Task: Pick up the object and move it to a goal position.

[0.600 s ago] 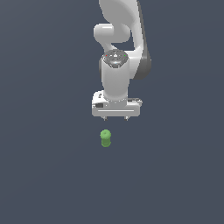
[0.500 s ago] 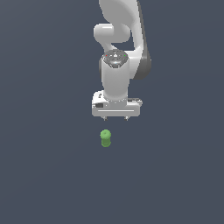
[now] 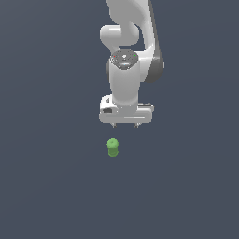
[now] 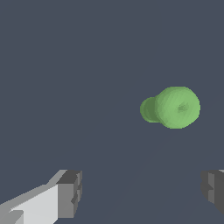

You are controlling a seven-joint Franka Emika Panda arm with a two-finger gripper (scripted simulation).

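The white gripper [image 3: 125,125] hangs above the dark floor [image 3: 46,186], its fingers spread wide and holding nothing. The green object [image 3: 112,147] stands upright just below it, untouched.

The object [image 3: 112,147] stands apart, below the jaws.

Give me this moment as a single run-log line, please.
phase: approach | tool: open, empty, above object | object: green, upright on floor, not between fingers

Arm [image 3: 128,28] runs off the exterior view's upper edge. On the wrist view, both fingers [image 4: 70,192] are clipped by the frame, and the green cylinder [image 4: 173,107] shows its base to the left of its top.
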